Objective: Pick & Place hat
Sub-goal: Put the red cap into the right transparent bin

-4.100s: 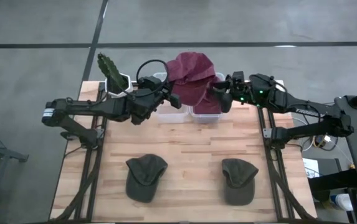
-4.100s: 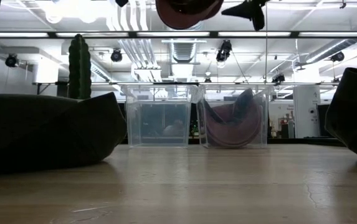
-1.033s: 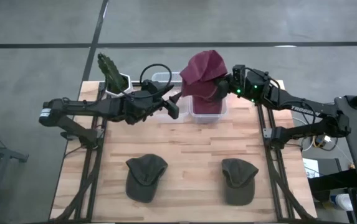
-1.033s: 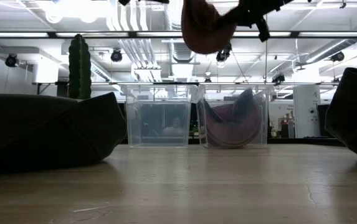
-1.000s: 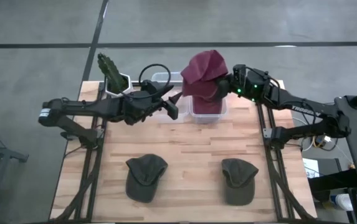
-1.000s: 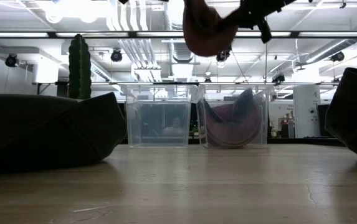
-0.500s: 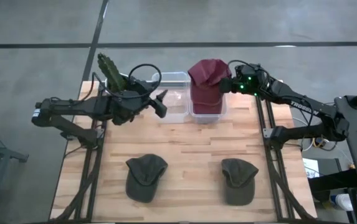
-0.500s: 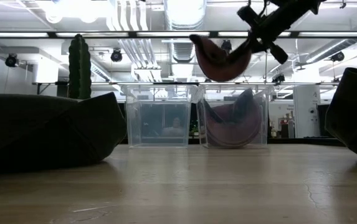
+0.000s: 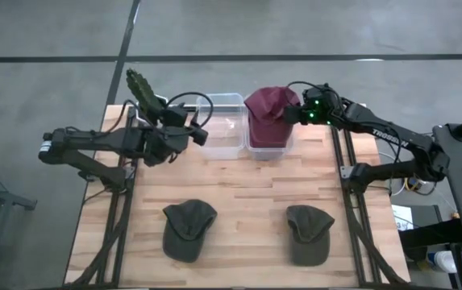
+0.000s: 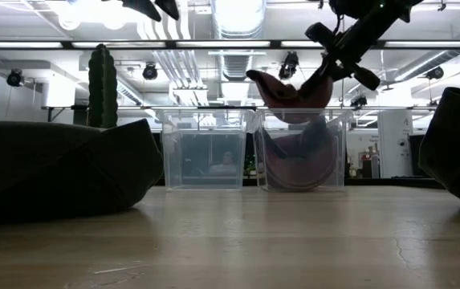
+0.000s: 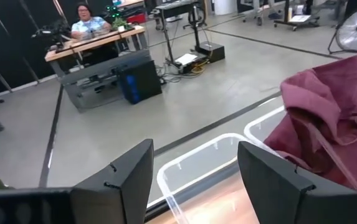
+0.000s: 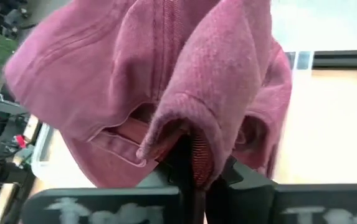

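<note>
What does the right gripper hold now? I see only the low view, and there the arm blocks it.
Observer: The right gripper is shut on a fold of the maroon hat.
Operator: Is the hat above a bin?
Observer: Yes, in the high view it hangs over the right clear bin, which the low view shows already holds a maroon hat.
Operator: And the left gripper?
Observer: The left gripper is open, holding nothing, beside the left clear bin.

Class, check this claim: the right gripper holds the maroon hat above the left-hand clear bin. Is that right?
Not quite. The high view shows the right gripper holding the maroon hat above the right-hand clear bin, not the left-hand clear bin.
</note>
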{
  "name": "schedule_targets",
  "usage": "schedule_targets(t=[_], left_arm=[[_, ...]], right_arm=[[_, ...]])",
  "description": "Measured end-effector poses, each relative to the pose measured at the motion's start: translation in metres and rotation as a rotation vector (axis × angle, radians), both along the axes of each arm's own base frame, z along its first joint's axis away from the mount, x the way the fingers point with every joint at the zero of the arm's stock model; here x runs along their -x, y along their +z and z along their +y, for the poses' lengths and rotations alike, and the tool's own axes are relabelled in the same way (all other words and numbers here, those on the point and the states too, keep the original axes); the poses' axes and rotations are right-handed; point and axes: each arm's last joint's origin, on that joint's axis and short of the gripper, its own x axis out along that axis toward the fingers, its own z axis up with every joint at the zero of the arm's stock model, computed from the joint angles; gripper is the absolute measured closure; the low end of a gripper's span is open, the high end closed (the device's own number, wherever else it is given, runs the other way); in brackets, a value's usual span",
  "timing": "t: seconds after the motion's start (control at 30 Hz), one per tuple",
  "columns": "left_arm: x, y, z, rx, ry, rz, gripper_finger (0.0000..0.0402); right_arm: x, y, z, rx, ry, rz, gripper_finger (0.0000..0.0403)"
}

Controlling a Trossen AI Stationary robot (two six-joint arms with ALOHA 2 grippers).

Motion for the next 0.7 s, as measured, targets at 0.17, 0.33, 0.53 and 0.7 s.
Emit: schedule_targets(t=[0.17,0.33,0.53,0.7], left_arm=[[0.000,-0.002,0.000,-0.003,0.005,0.005,0.0177],[0.001,-0.001,0.000,-0.006,0.003,0.009,0.0177],[0.002,0.000,0.000,-0.008,0.005,0.008,0.0177],[0.003,0.000,0.002,-0.009,0.011,0.009,0.0177]], right_arm=[[-0.009,-0.008,-0.004,-0.051,0.036,-0.012,0.0390],[-0.013,-0.014,-0.007,-0.060,0.051,0.015,0.0390],[-0.013,-0.014,-0.006,-0.041,0.074,0.030,0.0390],[-0.013,-0.013,-0.006,-0.034,0.082,0.034,0.0390]])
